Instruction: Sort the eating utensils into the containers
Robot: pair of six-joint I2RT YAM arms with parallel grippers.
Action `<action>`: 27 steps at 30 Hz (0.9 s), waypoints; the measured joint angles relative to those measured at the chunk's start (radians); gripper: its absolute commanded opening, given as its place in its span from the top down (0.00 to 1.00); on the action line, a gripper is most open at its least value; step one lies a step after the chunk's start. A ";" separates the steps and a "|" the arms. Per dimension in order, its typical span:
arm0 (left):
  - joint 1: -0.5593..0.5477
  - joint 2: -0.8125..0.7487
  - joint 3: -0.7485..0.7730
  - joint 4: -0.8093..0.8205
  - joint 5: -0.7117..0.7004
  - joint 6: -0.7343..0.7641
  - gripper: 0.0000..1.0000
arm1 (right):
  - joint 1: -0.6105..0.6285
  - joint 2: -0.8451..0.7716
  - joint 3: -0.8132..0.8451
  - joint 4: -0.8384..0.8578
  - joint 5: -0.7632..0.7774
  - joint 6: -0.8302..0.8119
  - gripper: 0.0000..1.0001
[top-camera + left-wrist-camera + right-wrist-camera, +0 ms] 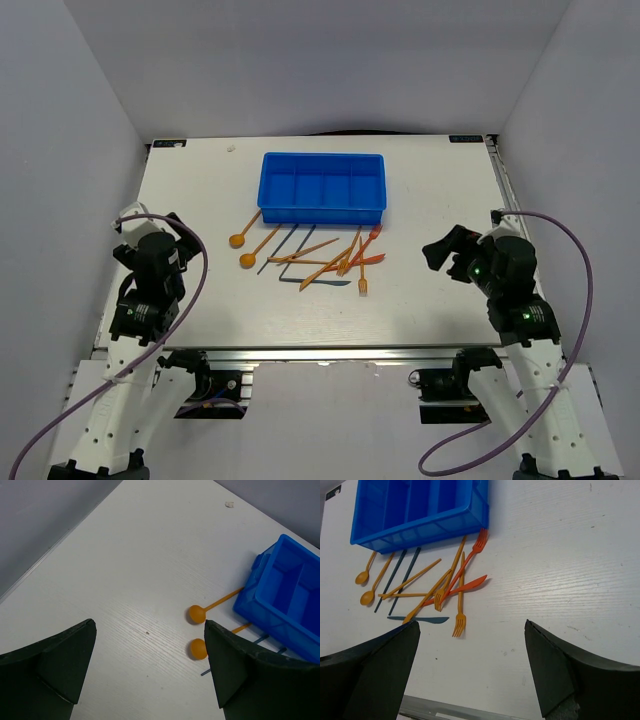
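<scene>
Plastic cutlery lies loose beside a sorting tray on a white wood-grain worktop [440, 200].

The smooth, bright blue rectangular plastic tray [322, 215] sits toward the far edge, its narrow side-by-side compartments showing bare floors. Thin orange, red and dark blue plastic utensils [325, 262] lie crisscrossed just beside its near wall, with two round-bowled orange spoons [197, 614] leftmost. At the left and right sides, the left end effector [149, 645] and right end effector [470, 645] hang spread wide, gripping nothing.
</scene>
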 measured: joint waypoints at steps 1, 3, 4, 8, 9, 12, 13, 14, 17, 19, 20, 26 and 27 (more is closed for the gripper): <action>0.000 0.000 0.000 0.000 0.003 0.000 0.02 | 0.000 0.004 -0.008 0.011 -0.010 0.010 0.11; 0.000 0.006 -0.001 0.001 0.005 0.000 0.02 | 0.000 0.025 -0.021 0.050 -0.037 0.039 0.11; 0.000 0.010 -0.001 0.001 0.006 0.000 0.02 | 0.000 0.043 -0.024 0.079 -0.055 0.055 0.11; 0.000 0.040 -0.002 0.007 0.020 0.003 0.02 | 0.157 0.411 0.038 0.233 -0.021 0.139 0.11; 0.000 0.053 -0.002 0.006 0.024 0.003 0.02 | 0.216 0.493 0.063 0.232 0.042 0.152 0.11; 0.000 0.085 -0.002 0.007 0.033 0.004 0.02 | 0.435 0.839 0.308 0.187 0.289 0.233 0.15; 0.000 0.089 -0.002 0.007 0.039 0.005 0.02 | 0.462 0.912 0.374 0.171 0.344 0.253 0.25; -0.001 0.089 -0.003 0.007 0.044 0.006 0.02 | 0.484 0.987 0.437 0.159 0.389 0.269 0.28; -0.004 0.090 -0.003 0.008 0.056 0.010 0.02 | 0.525 1.164 0.565 0.155 0.482 0.320 0.49; -0.006 0.092 -0.003 0.007 0.061 0.011 0.02 | 0.551 1.268 0.598 0.132 0.542 0.353 0.58; -0.007 0.093 -0.003 0.008 0.063 0.011 0.02 | 0.553 1.289 0.598 0.120 0.554 0.360 0.58; -0.011 0.103 -0.003 0.008 0.082 0.013 0.02 | 0.552 1.339 0.599 0.067 0.623 0.415 0.56; -0.011 0.106 -0.003 0.008 0.084 0.014 0.02 | 0.551 1.344 0.600 0.060 0.632 0.423 0.56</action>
